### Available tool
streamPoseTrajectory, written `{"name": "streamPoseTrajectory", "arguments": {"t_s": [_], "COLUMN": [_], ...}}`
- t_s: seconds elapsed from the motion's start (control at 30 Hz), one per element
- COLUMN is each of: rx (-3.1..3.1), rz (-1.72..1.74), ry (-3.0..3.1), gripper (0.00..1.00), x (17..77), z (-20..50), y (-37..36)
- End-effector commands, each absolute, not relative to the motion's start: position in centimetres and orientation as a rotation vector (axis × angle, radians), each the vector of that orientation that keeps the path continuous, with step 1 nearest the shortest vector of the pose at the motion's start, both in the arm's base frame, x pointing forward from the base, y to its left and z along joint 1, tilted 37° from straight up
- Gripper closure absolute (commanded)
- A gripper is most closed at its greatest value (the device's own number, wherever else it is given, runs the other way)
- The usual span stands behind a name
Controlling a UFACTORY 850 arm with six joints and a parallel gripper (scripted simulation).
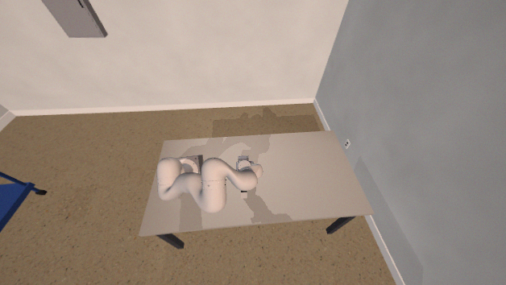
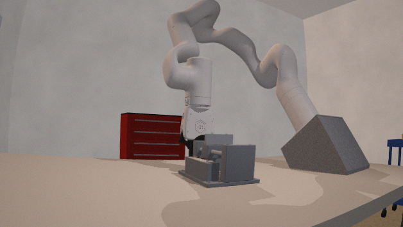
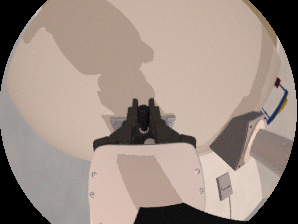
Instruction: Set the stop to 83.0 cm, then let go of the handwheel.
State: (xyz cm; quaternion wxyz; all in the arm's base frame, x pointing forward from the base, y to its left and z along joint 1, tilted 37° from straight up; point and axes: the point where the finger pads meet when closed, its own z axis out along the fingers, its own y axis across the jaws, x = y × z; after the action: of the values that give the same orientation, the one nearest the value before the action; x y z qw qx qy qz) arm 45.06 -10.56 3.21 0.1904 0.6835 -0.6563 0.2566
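The grey fixture (image 2: 239, 163) (image 3: 171, 120) (image 1: 242, 158) stands on the table. The exterior view shows its base plate (image 2: 234, 184), upright blocks and a shaft (image 2: 217, 152). I cannot tell which block is the stop, and no scale reading is legible. My gripper (image 3: 143, 105) points down at the far side of the fixture. Its fingers stand close together around a dark round part, which I take for the handwheel (image 3: 144, 114). The gripper is shut on it. In the exterior view the fixture hides the fingertips, and in the top view the arm hides them.
The arm's grey wedge-shaped base (image 2: 327, 147) (image 3: 239, 140) stands on the table (image 1: 306, 173) to one side of the fixture. A red drawer cabinet (image 2: 152, 138) is behind the table. A blue cart (image 1: 14, 197) stands on the floor beyond the base end.
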Motion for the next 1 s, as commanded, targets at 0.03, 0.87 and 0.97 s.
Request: {"name": "streamPoseTrajectory", "arguments": {"t_s": [0.03, 0.87, 0.97], "rx": [1.922, 1.922, 1.922], "rz": [0.723, 0.723, 0.723], "ry": [-1.845, -1.845, -1.845], "gripper": [0.94, 0.94, 0.94], "x": [45.5, 46.8, 46.9], "z": [3.4, 4.9, 5.1], "y": [-10.4, -9.3, -9.1]}}
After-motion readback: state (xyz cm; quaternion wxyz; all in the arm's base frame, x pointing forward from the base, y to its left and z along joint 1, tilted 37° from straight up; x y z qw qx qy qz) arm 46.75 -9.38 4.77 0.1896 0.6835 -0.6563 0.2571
